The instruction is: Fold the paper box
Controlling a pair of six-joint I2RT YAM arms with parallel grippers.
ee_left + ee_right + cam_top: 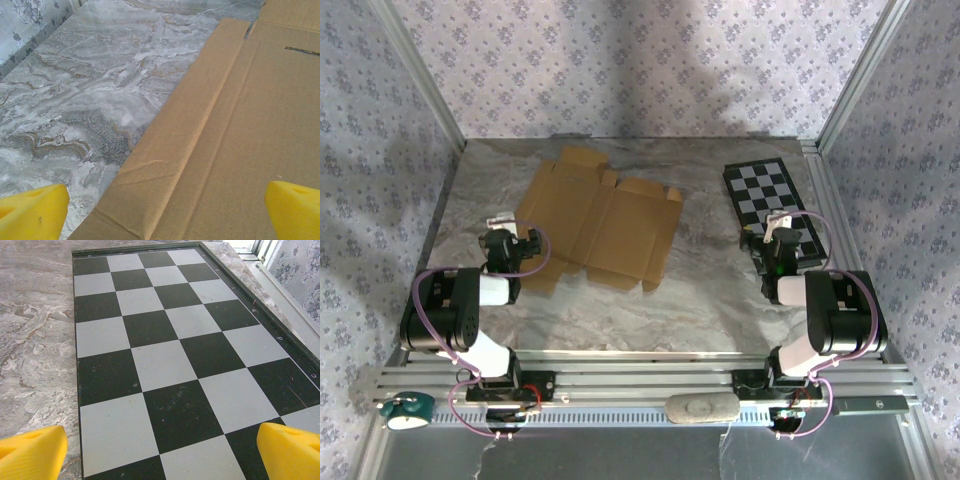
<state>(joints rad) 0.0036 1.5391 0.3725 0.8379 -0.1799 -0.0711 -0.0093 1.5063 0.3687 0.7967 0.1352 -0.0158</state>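
Observation:
The paper box [595, 218] is a flat tan die-cut sheet with flaps and tabs, lying unfolded on the marble table left of centre. My left gripper [523, 250] hovers at the sheet's near-left edge. In the left wrist view its yellow fingertips [32, 212] stand wide apart and open. Between them are the sheet's creased side flap [165, 165] and bare table. My right gripper [775, 245] is over the near end of the checkerboard, away from the box. It is open [162, 460] with nothing between its fingers.
A black-and-white checkerboard [170, 340] lies at the back right of the table [650, 300], close to the right frame rail [830, 220]. Patterned walls close in the back and both sides. Aluminium rails and a teal clamp [405, 408] run along the near edge.

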